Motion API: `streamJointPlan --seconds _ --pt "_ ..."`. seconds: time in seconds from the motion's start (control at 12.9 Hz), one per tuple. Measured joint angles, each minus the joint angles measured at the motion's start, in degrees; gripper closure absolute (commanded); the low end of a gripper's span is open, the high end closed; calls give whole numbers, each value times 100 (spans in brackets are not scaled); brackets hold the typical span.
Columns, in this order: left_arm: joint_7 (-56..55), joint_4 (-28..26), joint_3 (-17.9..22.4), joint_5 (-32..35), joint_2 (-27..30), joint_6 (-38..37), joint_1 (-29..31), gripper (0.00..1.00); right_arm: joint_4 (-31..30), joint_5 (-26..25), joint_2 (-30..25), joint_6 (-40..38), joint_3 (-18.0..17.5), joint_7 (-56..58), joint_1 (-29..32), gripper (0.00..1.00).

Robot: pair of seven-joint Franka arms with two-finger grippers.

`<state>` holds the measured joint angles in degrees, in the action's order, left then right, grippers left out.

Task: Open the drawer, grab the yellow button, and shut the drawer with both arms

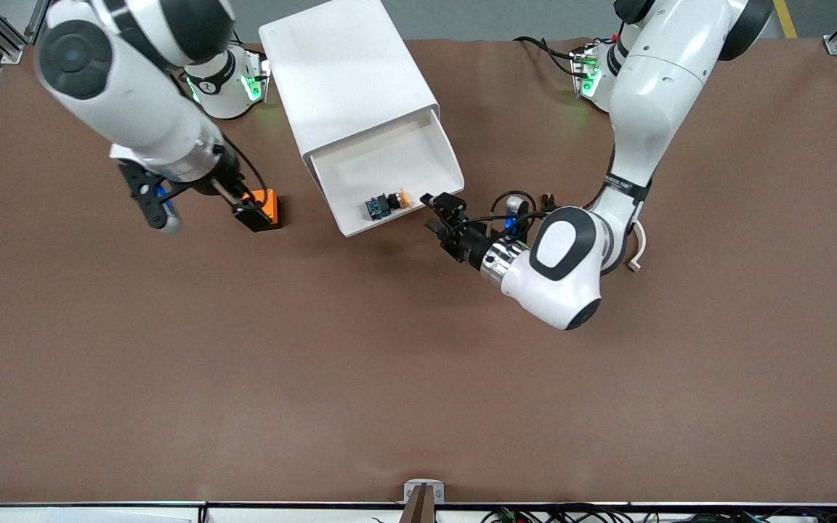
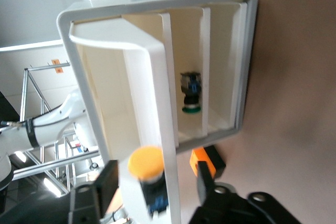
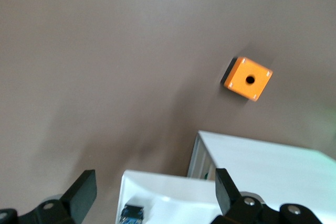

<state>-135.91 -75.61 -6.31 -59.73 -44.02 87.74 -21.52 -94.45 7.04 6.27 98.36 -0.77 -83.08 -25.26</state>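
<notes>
So we've got the drawer (image 1: pixel 389 174) pulled out of the white cabinet (image 1: pixel 349 76) on the brown desk (image 1: pixel 418 378), and the button (image 1: pixel 387 203) is lying on its side in the tray, near the front lip. Our left gripper (image 1: pixel 439 218) sits well above the desk, just in front of that lip, jaws spread wide and holding nothing; in the left wrist view the orange cap sits right between them. The right gripper (image 1: pixel 204 211) hangs over the desk near the orange cube (image 1: pixel 267 206), jaws wide open and empty too.
</notes>
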Motion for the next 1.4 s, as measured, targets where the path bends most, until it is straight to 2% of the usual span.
streamJointPlan --seconds 0.16,0.39,0.54,0.86,1.09,1.17,1.24,1.32,1.4 --pt "42 178 -3 233 39 -23 329 1 -4 0 167 295 -1 -661 -329 0" --pt "322 292 -11 1190 257 -85 613 1 -24 0 412 691 -1 -1523 -763 0" --pt "560 304 4 1576 453 -85 746 1 -167 0 499 1047 0 -2040 -1070 0" --pt "1886 311 24 2580 744 -86 894 1 -557 -43 595 1667 2 -2650 -1573 0" --pt "3123 322 -17 3230 906 -86 825 1 -619 -345 917 1971 5 -3023 -1759 2" --pt "3597 324 -25 3436 990 -86 797 1 -621 -406 1033 2029 7 -3069 -1800 14" --pt "4002 323 -41 3594 1069 -96 776 1 -621 -422 1111 2060 7 -3086 -1835 34" --pt "4346 323 -66 3716 1119 -141 766 1 -620 -435 1140 2070 7 -3095 -1861 49" --pt "4687 322 -90 3837 1138 -215 756 0 -617 -449 1139 2070 7 -3095 -1871 54"
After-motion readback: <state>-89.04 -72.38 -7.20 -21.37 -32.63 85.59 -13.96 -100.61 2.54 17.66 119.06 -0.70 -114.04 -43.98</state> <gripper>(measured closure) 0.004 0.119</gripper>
